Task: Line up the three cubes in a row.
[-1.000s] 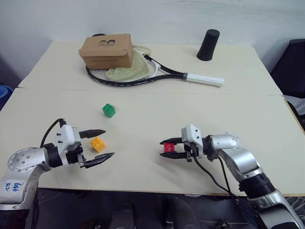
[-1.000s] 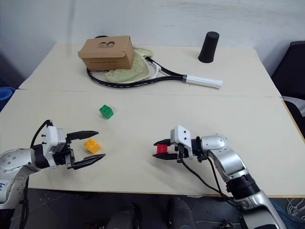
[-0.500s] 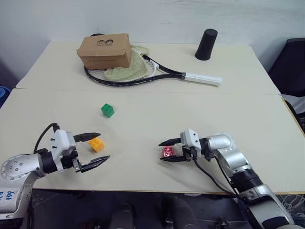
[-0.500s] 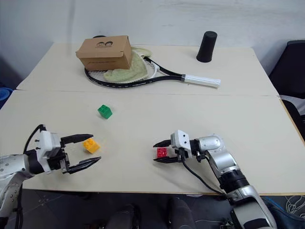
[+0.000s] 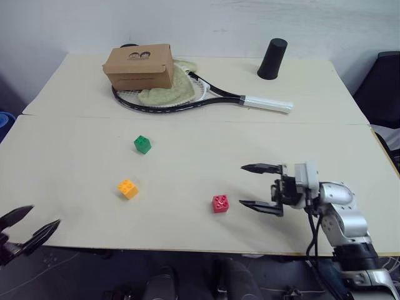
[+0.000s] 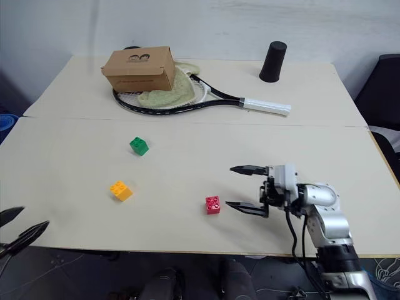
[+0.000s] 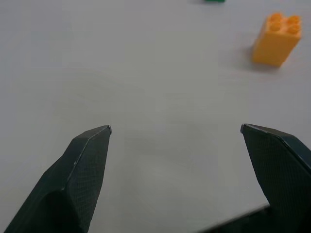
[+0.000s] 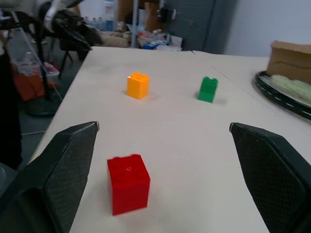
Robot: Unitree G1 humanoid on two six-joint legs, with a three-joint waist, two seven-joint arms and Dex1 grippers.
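The red cube [image 5: 220, 204] has been released and now stands free on the table [image 5: 187, 169], with the right hand [image 5: 262, 187] drawn back just beside it, fingers spread wide. The left hand [image 5: 30, 224] has been pulled away from the orange-yellow cube [image 5: 127, 189] to the table's near edge, its fingers apart and empty. Relative to the orange-yellow cube, the green cube [image 5: 142, 144] lies farther back, so no straight row is judged formed yet. The cardboard box [image 5: 139, 66] is closed; its contents cannot be told.
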